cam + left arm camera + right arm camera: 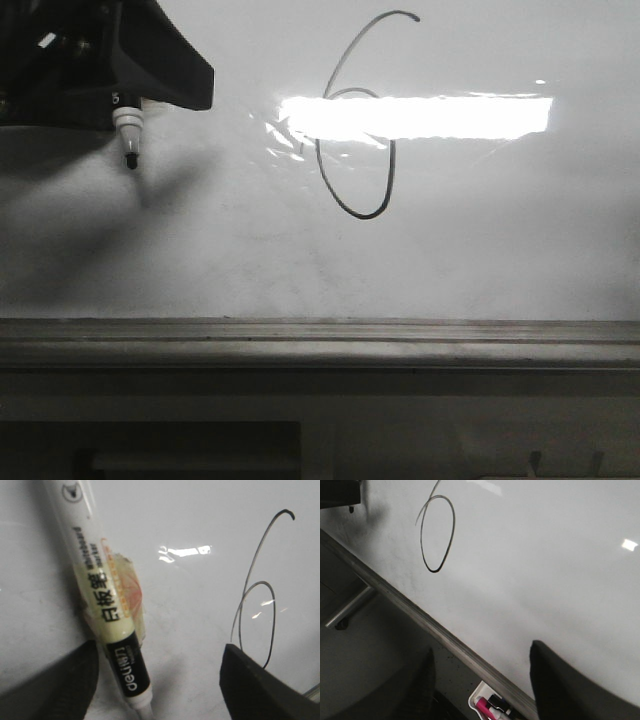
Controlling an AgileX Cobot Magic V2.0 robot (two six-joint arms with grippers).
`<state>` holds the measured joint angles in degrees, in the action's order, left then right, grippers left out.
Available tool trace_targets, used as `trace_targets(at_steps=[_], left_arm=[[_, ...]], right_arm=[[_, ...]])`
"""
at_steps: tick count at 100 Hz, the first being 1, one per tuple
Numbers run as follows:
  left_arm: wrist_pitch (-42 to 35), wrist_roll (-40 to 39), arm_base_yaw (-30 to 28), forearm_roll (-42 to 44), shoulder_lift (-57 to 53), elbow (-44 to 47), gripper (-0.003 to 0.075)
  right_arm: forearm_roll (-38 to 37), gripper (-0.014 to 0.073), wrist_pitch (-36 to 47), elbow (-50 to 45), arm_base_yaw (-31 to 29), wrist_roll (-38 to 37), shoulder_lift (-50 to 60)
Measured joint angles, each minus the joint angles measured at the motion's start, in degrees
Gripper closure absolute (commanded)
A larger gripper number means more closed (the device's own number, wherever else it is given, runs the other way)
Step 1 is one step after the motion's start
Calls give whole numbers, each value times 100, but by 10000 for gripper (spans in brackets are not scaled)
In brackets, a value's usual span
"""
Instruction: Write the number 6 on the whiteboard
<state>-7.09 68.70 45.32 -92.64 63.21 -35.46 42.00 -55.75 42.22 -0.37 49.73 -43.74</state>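
Observation:
The number 6 (360,215) is a thin dark line on the whiteboard (480,230), its loop crossing the bright light reflection. It also shows in the left wrist view (274,615) and the right wrist view (434,571). My left gripper (140,75) is at the upper left of the board, left of the 6. Its jaws stand wide apart (160,680). A whiteboard marker (107,605) is between them, its tip (129,155) off the drawn line. My right gripper (480,680) is open and empty over the board's lower edge.
A grey metal ledge (320,340) runs along the board's bottom edge. A white tray (492,705) with a pink and a dark marker sits under the ledge by the right gripper. A metal bar (347,610) stands below the board.

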Motion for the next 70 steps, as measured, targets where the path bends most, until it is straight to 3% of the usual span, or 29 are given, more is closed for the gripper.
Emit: trace_targets(at_steps=[27,47,58,65,70], left_arm=[[-244,583,-13,66,-670,221,172],[-268,1098,-13,66,-1718,416,175],[-277,1258,-13,66,-2207,468,246],[-292,1293,-13,66,-2497,482,369],[-303,1298,-13,66,-2676,518,501]], right_arm=[[53,218,10,0,0,0,11],[854,242,581,0,0,10,294],[1340,386,1129,0,0,33,538],[1473,541,1445,0,0,69,683],[1521,655,1594,0,0,177,798]])
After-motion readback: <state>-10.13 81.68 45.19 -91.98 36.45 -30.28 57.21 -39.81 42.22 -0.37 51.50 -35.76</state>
